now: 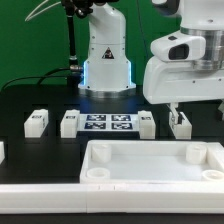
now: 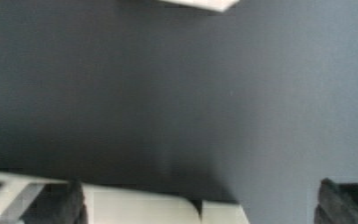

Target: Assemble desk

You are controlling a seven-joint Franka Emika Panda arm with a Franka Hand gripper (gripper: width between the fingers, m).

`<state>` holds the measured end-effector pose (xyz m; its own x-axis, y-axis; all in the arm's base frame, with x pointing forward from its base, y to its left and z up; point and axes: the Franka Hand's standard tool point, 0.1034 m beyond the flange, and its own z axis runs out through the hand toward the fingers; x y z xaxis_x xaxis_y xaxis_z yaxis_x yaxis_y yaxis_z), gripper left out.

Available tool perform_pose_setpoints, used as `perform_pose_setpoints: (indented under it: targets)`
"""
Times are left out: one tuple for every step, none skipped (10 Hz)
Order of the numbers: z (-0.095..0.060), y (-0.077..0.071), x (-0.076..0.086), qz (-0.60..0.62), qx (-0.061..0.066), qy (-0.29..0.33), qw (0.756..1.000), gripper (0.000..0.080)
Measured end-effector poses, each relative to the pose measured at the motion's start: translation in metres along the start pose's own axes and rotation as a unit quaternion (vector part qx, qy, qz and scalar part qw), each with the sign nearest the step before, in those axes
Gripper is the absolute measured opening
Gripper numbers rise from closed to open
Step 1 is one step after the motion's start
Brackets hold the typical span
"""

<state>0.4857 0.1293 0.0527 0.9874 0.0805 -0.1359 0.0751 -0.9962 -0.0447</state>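
The tabletop point(image 1: 140, 168) looks like smooth white plastic with a dull sheen, as do the legs point(image 1: 37, 121). The robot arm point(image 1: 185, 60) has a glossy white shell. The table point(image 1: 15, 108) is matt black, possibly cloth.

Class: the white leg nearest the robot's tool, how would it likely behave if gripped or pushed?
The leg looks like a stiff plastic block, so it probably won't flex in the open tool. Flat square sides suggest it would slide, not roll, on the table. Its smooth finish may be slippery.
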Motion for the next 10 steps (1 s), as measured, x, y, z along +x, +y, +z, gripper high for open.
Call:
perform_pose_setpoints:
  targets:
    - [0.000,0.002,-0.013,0.012,0.001,-0.064,0.998,0.0649]
    - [-0.003,-0.001,-0.016,0.017,0.000,-0.132,0.991,0.0649]
    - [-0.004,-0.003,-0.011,0.030,0.010,-0.178,0.984,0.0649]
    - [-0.001,0.000,-0.006,0.031,0.012,-0.184,0.982,0.0649]
    - [-0.002,0.000,-0.015,0.030,0.009,-0.229,0.973,0.0649]
    - [0.000,0.000,-0.014,0.029,0.009,-0.261,0.965,0.0649]
    - [0.003,0.001,-0.015,0.033,0.009,-0.284,0.958,0.0649]
    - [0.010,0.003,-0.028,0.044,0.013,-0.343,0.938,0.0649]
    - [0.018,0.005,-0.030,0.052,0.019,-0.387,0.920,0.0649]
    - [0.022,0.005,-0.023,0.051,0.020,-0.385,0.921,0.0649]
